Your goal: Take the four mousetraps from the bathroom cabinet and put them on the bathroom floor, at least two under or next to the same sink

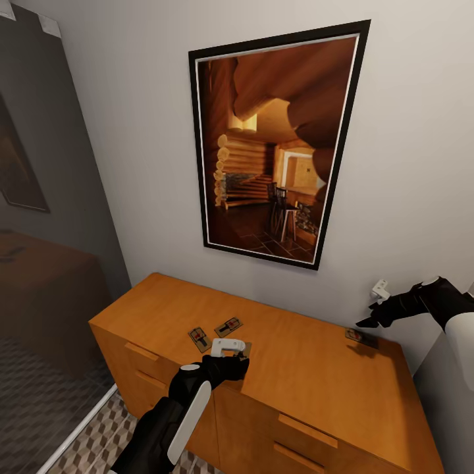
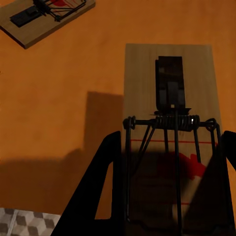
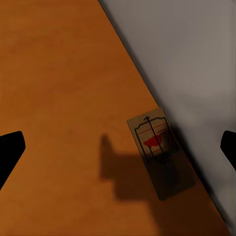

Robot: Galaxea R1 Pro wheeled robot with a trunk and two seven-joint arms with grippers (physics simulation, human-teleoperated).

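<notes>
**Left gripper over a mousetrap at the cabinet's front edge**

The cabinet [image 1: 309,388] stands against the wall under a framed picture [image 1: 273,141]; its orange-brown top carries the mousetraps; two lie side by side near the middle of the top, one [image 1: 200,339] angled beside the other [image 1: 228,326]; a third mousetrap [image 2: 169,123] lies by the front edge, under the left gripper [image 1: 230,352], and the wrist view shows its spring and red mark between the dark fingers [image 2: 98,196], which stand either side of the board with their jaws apart; whether they touch it I cannot tell; a fourth mousetrap [image 1: 361,338] lies at the back edge towards the right end, just beside the wall; the right gripper [image 1: 372,319] hovers above it, spread wide, holding nothing; its wrist view shows that trap [image 3: 160,152] lying free on the wood; the bathroom floor [image 1: 92,438] with its cube pattern shows below the cabinet's left front corner.
</notes>
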